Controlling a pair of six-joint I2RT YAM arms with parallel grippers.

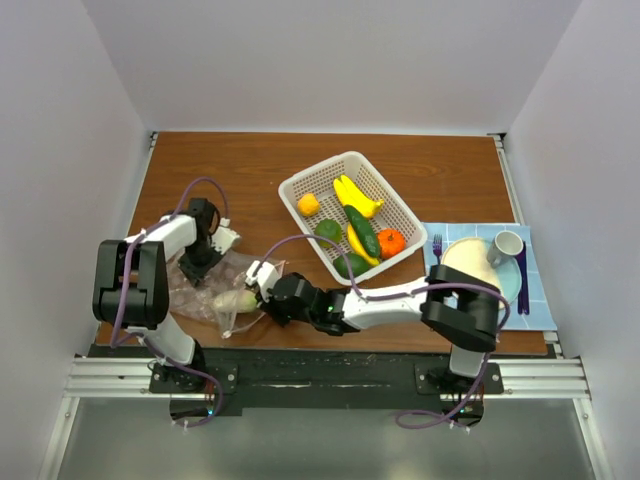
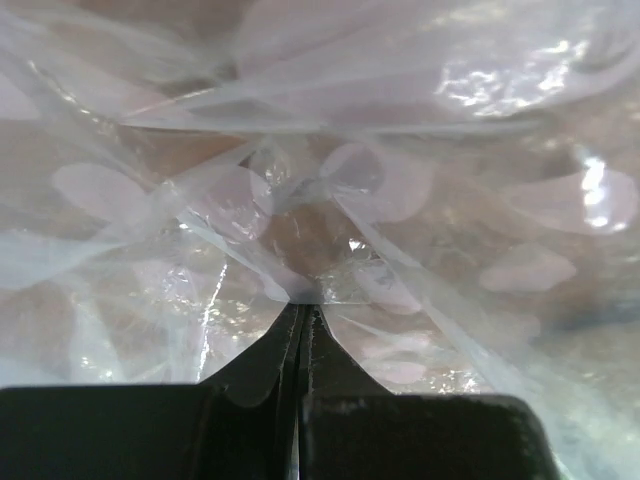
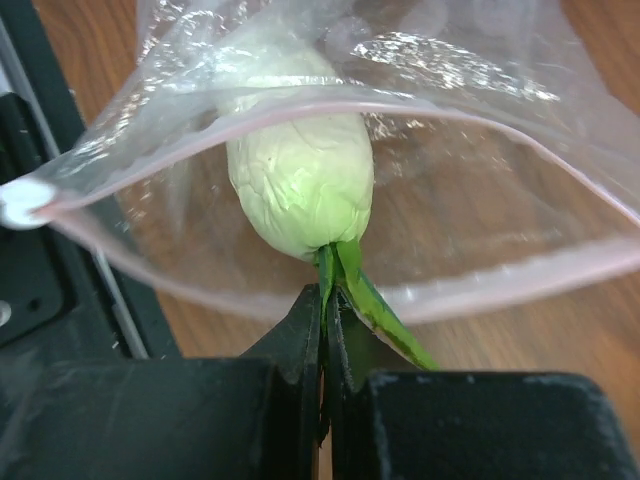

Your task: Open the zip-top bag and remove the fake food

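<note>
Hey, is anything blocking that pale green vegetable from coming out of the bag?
Nothing visible does. The zip-top bag gapes open around the pale vegetable, and the right gripper, jaws shut on its green stem, sits at the opening. The left gripper pinches the bag's film.

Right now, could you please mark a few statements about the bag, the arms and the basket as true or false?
1. The right jaws are shut on the green stem of the whitish-green vegetable. True.
2. The left jaws hang open. False: they pinch the plastic of the zip-top bag.
3. The bag's mouth is zipped closed. False: it gapes around the vegetable.
4. A banana lies in the white basket. True.
</note>
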